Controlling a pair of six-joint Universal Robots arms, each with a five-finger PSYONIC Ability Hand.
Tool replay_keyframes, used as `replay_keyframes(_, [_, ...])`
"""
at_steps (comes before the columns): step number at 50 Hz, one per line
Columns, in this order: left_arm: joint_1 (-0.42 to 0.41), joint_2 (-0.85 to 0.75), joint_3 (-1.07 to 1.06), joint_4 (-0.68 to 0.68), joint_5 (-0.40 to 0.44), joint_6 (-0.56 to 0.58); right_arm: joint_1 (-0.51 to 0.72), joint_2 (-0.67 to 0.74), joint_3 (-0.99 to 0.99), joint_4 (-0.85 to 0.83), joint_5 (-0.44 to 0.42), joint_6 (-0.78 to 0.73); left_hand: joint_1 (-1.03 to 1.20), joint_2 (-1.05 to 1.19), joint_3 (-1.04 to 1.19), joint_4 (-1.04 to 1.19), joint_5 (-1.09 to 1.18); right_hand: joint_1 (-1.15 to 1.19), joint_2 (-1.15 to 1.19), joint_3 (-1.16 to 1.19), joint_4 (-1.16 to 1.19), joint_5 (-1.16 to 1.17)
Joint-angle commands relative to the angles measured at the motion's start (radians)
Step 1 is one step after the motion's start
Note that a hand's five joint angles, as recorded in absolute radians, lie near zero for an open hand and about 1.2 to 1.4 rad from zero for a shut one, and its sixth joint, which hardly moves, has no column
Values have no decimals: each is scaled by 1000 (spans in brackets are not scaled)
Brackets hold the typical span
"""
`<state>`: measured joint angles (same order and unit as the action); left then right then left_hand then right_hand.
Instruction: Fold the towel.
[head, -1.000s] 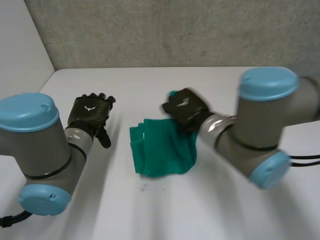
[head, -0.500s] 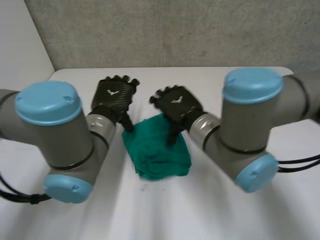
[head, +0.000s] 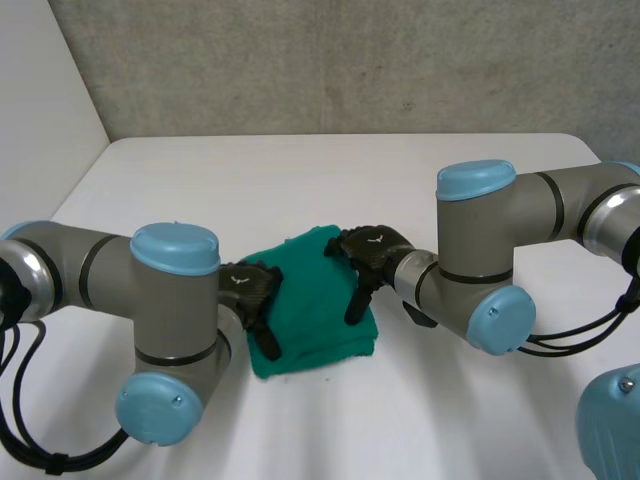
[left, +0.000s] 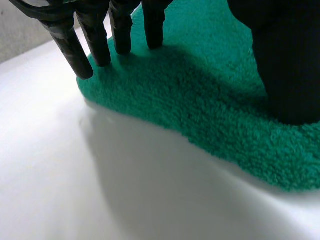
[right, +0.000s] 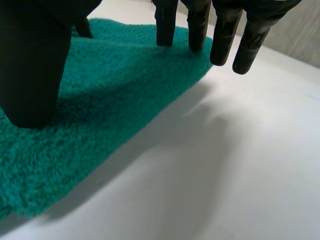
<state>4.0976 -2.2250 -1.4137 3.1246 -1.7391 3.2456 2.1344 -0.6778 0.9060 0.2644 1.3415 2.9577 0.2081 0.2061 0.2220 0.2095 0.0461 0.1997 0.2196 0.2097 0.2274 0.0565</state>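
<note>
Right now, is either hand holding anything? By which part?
Nothing is held. The left hand presses straight fingers on the towel at its left edge, and the right hand does so at its right edge. Neither pinches it.

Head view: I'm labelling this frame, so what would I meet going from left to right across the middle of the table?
left arm → left hand → green towel → right hand → right arm
</note>
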Motion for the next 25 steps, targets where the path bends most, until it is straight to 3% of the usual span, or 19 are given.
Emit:
replay_keyframes(1, [7,7,-18,3,3,51,-1,18,-33,58,2,-22,-6,-4,-20,-8,-19,-25,-45,-35,-53,-56])
replay_keyframes(11, [3,96,7,9,10,108,-2,-35,-25,62,21,-40,-18,-16,-32,-19,-31,-25,-45,-35,-53,-56])
replay_keyframes(17, [18,223,53,8,13,98,-57,-210,30,-2,120,-12,-21,-19,-35,-22,-34,-25,-45,-35,-53,-56])
replay_keyframes(20, [72,300,81,6,12,98,-109,-381,115,-127,208,52,-30,-28,-44,-31,-42,-25,-45,-35,-53,-56])
replay_keyframes(25, [164,415,142,-24,29,72,-186,-529,207,-215,246,92,-30,-28,-44,-31,-42,-25,-45,-35,-53,-56])
